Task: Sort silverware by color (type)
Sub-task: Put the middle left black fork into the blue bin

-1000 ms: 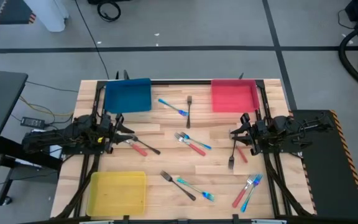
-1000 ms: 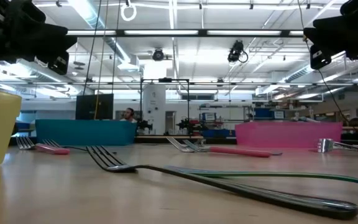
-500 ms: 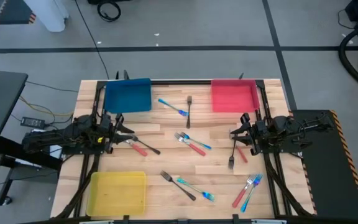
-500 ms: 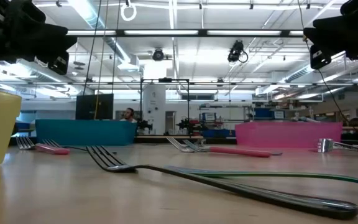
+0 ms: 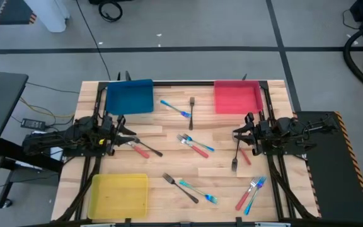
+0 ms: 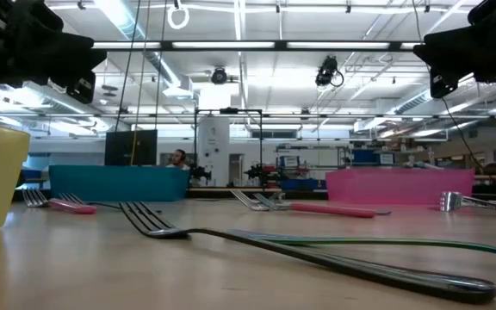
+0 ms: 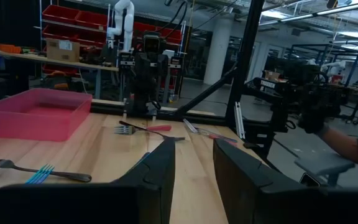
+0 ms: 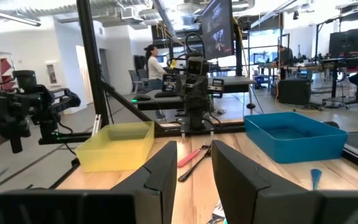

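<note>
Left gripper [image 5: 120,133] sits at mid-left of the high view, fingers apart and holding nothing, just beside a red-handled fork [image 5: 137,149]. Right gripper [image 5: 238,134] sits at mid-right, fingers also apart and empty, above a grey fork [image 5: 235,157]. Remaining silverware [image 5: 194,145] lies scattered on the table [image 5: 169,161], centre to lower right, none in the blue tray [image 5: 130,96], red tray [image 5: 237,98] or yellow tray [image 5: 119,195].

Robotics lab, open hall with ceiling strip lights [image 6: 231,45], red parts bins [image 7: 73,15], monitor workstations [image 8: 216,25]
</note>
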Motion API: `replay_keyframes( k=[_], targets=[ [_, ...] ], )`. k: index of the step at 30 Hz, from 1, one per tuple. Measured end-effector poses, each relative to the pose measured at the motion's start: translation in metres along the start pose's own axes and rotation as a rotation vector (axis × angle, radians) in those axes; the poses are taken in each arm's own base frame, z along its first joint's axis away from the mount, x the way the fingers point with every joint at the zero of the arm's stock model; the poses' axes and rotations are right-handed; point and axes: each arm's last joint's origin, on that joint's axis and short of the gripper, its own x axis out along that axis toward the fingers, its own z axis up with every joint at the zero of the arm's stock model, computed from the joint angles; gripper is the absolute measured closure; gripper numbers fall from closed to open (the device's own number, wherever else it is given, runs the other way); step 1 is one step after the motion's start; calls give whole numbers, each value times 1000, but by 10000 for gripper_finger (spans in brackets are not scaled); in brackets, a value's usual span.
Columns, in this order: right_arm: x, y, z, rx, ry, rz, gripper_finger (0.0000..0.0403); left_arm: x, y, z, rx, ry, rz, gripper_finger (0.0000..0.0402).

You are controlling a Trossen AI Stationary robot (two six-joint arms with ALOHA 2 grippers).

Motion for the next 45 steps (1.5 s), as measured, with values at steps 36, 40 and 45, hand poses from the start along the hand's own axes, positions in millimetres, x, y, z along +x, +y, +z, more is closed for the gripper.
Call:
replay_keyframes(
  k=[36, 40, 45],
  targets=[
    [-1, 1, 11, 54, -115, 11, 294, 0, 1, 1, 5, -21, 44, 292],
    [-2, 1, 18, 64, -189, 16, 294, 0, 1, 7, 18, -80, 58, 292],
    [-2, 1, 19, 63, -199, 17, 294, -3, 3, 21, 33, -250, 221, 292]
  ],
)
